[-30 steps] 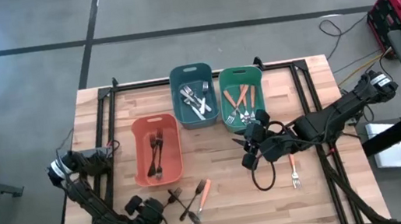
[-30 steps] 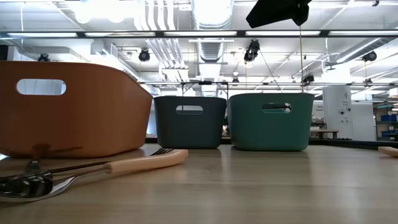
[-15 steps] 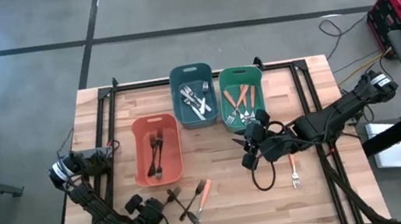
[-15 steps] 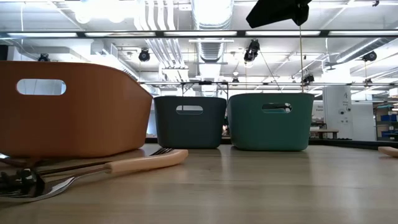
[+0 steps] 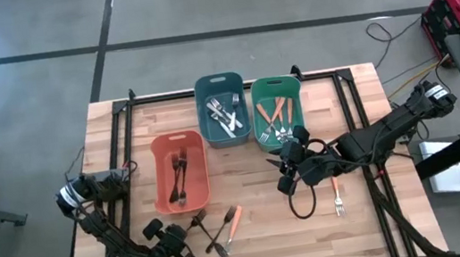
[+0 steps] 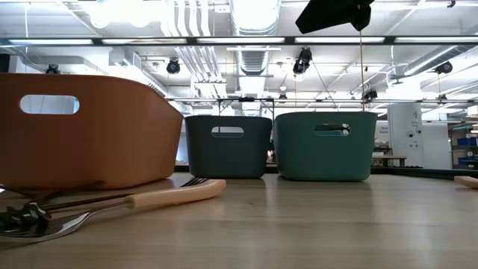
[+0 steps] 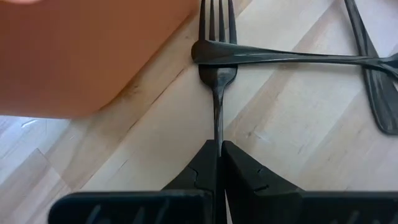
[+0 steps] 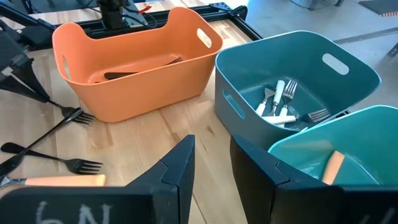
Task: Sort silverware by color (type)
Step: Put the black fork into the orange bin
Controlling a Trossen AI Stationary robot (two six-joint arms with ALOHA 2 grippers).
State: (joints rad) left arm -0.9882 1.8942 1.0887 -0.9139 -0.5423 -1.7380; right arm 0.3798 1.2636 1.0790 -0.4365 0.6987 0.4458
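Your left gripper point(image 7: 219, 152) low at near table edge, jaws pinched shut on handle of dark fork point(image 7: 217, 74) near its neck. Fork's long axis runs straight out from gripper, tines by salmon bin point(image 5: 180, 173) corner, second dark fork point(image 7: 292, 57) crossing over its neck. Bin lies just beyond; left arm nearer. Right gripper point(image 8: 211, 163) part open, empty, waits near green bin point(image 5: 276, 107).

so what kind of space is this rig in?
Likely a lab or industrial workshop, not a kitchen. The wooden table stands on a bare grey concrete floor with cables trailing beside it, and the low view shows exposed ceiling ducts and strip lights overhead.
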